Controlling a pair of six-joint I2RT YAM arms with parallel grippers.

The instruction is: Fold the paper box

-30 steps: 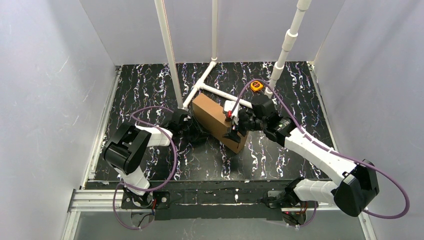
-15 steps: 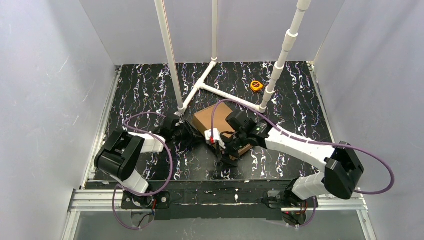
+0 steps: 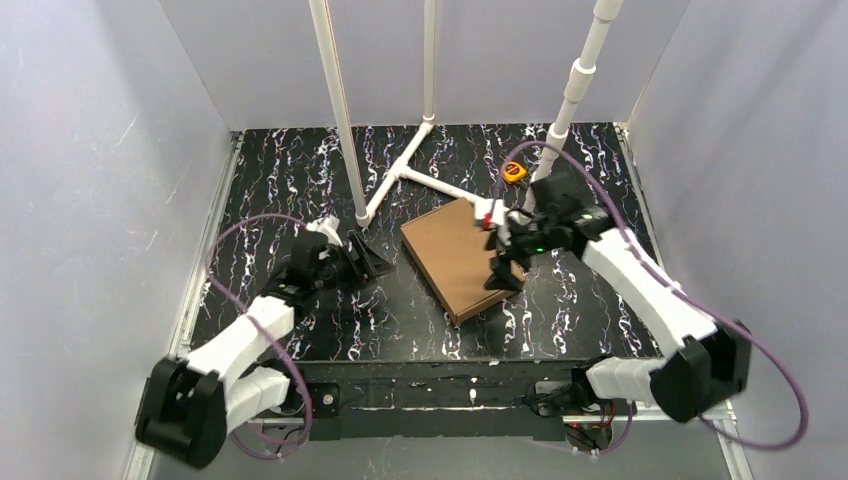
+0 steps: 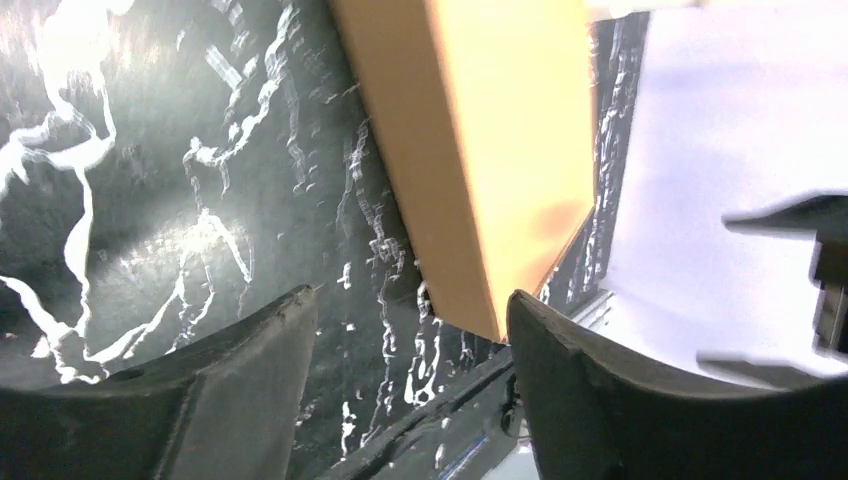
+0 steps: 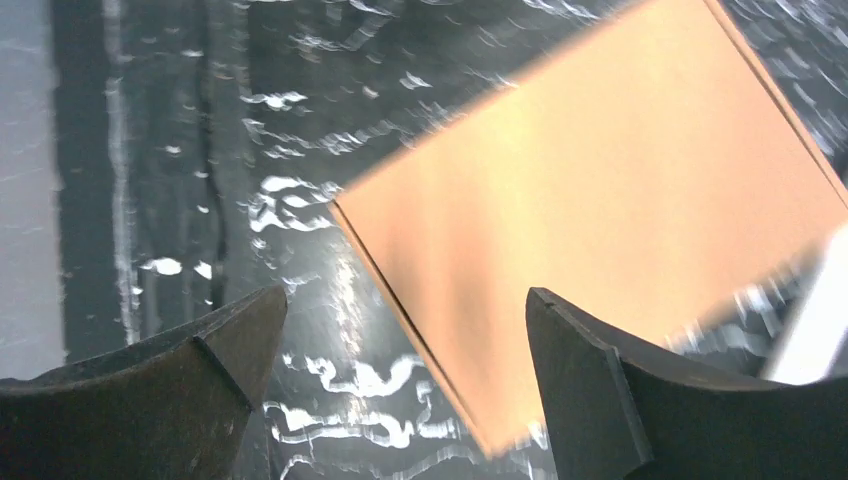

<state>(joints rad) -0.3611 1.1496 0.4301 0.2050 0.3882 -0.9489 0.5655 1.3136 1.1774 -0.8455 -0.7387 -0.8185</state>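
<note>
**Closed box between two open pincers: position and axis**

The plain brown corrugated cardboard paper box (image 3: 455,258) lies flat on the black, white-veined surface (image 3: 300,180), near its middle. Its lid is down and no flap stands up, so the folding appears finished or nearly so.

The long axis of the box runs on a slant, from the far left to the near right in the overhead view. One short end points towards the white pipe frame (image 3: 440,187), the other towards the arm bases.

The right pincer (image 3: 502,264) hangs over the right long edge and is the nearer of the two. Its fingers (image 5: 200,390) are spread wide with nothing between them. The wrist view looks down on the lid (image 5: 600,200), and there is no contact.

The left pincer (image 3: 368,257) sits just left of the box and apart from it. Its fingers (image 4: 250,360) are also spread and empty, and they face the left long wall (image 4: 400,150).

Any closing press would therefore come most easily from the right arm, working across the short axis.
</note>
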